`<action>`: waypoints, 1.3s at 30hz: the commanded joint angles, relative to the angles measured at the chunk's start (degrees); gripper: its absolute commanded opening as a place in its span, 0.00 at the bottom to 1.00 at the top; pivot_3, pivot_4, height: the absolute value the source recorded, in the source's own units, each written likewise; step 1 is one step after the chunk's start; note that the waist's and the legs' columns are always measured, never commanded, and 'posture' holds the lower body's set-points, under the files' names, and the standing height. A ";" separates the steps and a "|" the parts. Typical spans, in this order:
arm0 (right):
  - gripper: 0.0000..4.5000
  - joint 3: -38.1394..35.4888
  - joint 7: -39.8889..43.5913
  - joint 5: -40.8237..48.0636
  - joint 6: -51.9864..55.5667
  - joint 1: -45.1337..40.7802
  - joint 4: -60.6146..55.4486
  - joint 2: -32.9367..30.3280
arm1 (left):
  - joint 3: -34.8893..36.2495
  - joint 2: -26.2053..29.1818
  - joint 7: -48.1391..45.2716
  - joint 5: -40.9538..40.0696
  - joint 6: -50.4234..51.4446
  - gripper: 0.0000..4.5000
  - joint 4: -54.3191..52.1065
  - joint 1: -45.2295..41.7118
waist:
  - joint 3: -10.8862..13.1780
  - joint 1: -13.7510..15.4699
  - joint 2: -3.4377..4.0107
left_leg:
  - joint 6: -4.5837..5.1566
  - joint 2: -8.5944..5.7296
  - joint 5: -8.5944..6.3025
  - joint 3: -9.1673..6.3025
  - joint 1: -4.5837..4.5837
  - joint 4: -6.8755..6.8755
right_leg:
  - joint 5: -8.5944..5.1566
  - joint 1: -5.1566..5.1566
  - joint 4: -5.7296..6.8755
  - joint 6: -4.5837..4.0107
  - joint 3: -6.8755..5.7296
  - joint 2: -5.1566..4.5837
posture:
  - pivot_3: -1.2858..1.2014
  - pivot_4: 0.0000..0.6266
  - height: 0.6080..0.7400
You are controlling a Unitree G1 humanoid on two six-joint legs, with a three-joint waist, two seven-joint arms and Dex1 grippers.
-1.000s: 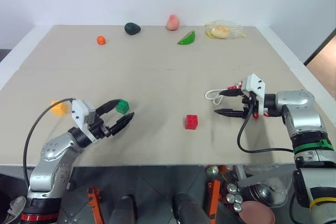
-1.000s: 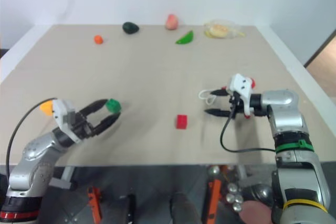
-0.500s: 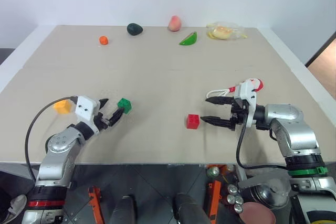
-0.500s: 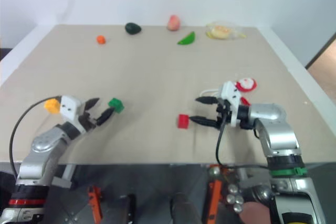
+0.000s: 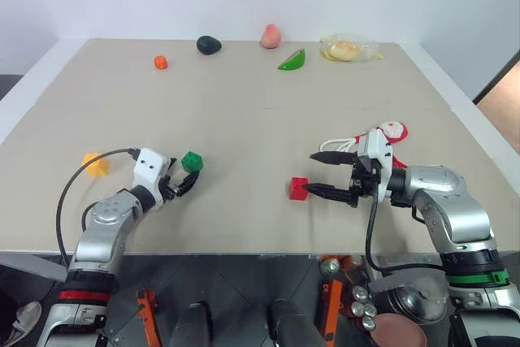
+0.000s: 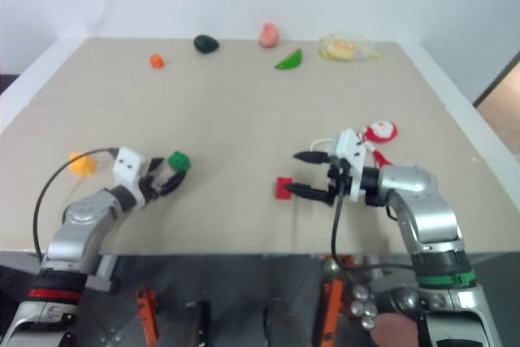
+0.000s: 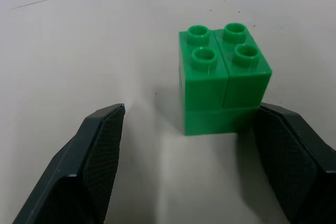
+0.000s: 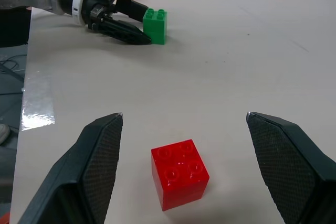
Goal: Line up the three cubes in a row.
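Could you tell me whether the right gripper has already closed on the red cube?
No, the right gripper is open, its fingers standing wide apart on either side of the red cube without touching it.

Along the table's (image 5: 244,111) far edge sit an orange ball (image 5: 161,62), avocado (image 5: 209,45), peach (image 5: 270,36) and green slice (image 5: 290,60).

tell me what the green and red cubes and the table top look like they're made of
Green cube and red cube: likely hard moulded plastic, smooth and slightly glossy, with crisp round studs on top. Table top: a matte beige sheet, possibly laminate or board; the material is unclear.
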 commanded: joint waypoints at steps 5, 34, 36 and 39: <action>0.88 -1.68 -1.24 2.25 0.57 1.41 -4.87 -1.01 | -0.25 -1.27 0.16 0.92 -0.53 0.73 3.14 -2.27 | -0.01 0.23 0.00 | 0.02 0.00 0.02 -0.01 0.06 0.03 | -0.05 0.08 0.00 -0.15 -0.01 -0.01 | 0.52 0.24 1.00; 0.88 -9.08 -7.34 8.33 5.02 13.35 -15.73 -3.05 | -9.45 -5.56 -39.00 -1.94 -18.77 0.30 23.92 -18.95 | -0.01 1.45 0.00 | 0.11 -0.02 0.17 -0.06 -0.20 0.03 | -0.02 -0.10 -0.02 -0.21 -0.09 0.00 | 0.52 0.24 1.00; 0.88 -9.65 -8.58 8.77 5.47 15.34 -17.27 -2.80 | -10.18 -5.76 -43.02 -1.35 -20.48 0.30 26.94 -20.36 | 0.00 1.47 0.00 | 0.12 -0.02 0.17 -0.06 -0.22 0.03 | -0.02 -0.10 -0.02 -0.20 -0.08 0.00 | 0.52 0.24 1.00; 0.88 -10.31 -10.18 9.52 5.95 17.65 -19.28 -2.52 | -11.95 -5.52 -48.03 0.89 -24.81 0.30 31.98 -22.09 | -0.01 1.45 0.00 | 0.12 -0.02 0.17 -0.08 -0.21 0.03 | -0.02 -0.11 -0.02 -0.20 -0.09 0.01 | 0.52 0.24 1.00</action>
